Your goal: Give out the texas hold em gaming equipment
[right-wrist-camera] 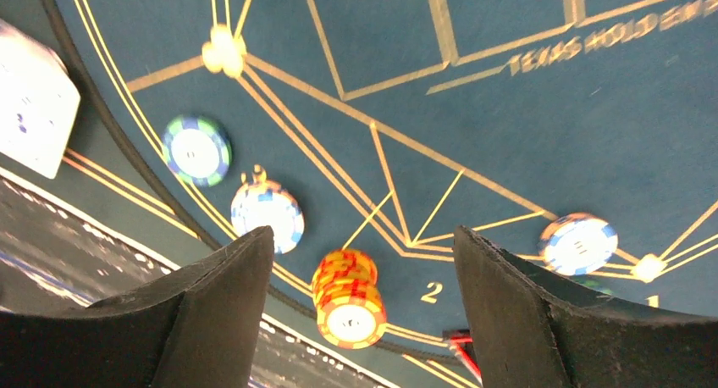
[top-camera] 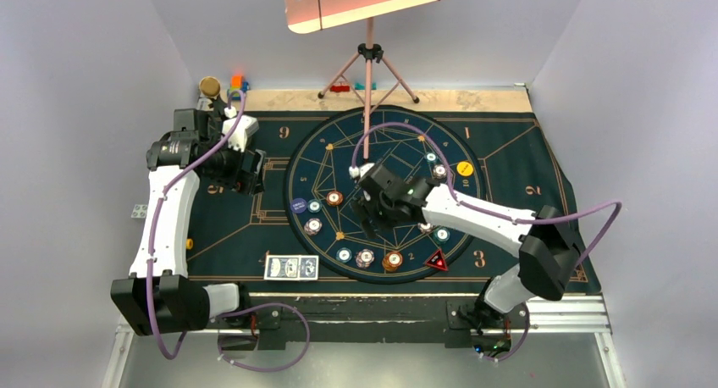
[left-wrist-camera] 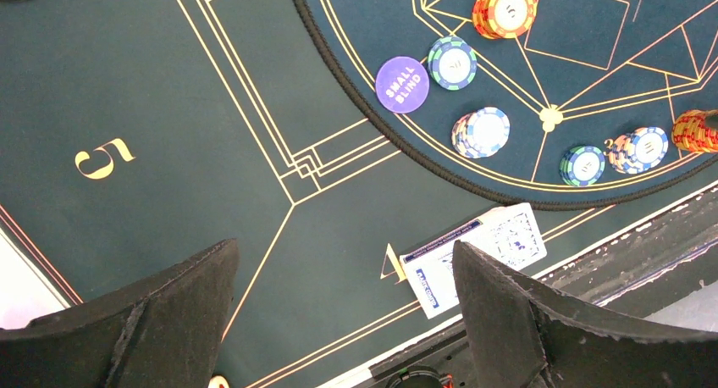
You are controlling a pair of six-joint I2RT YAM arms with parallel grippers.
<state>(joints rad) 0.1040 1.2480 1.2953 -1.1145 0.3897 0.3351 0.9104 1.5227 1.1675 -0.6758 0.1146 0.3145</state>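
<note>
1. The left gripper (left-wrist-camera: pixel 343 246) is hanging over the dark mat (left-wrist-camera: pixel 127 83), fingers spread wide, holding nothing.
2. The right gripper (right-wrist-camera: pixel 364 231) is gaping wide too, holding nothing.
3. An orange chip stack (right-wrist-camera: pixel 349 299) is sitting on the mat's round part, showing between the right fingers.
4. A white card box with blue print is lying at the mat's near edge.
5. A purple "small blind" disc (left-wrist-camera: pixel 401 84) is lying just beside a green-striped chip (left-wrist-camera: pixel 451 63).

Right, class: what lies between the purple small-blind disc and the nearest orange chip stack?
Green-striped chips sit between the purple disc and the orange stack; the left wrist view shows it.
</note>
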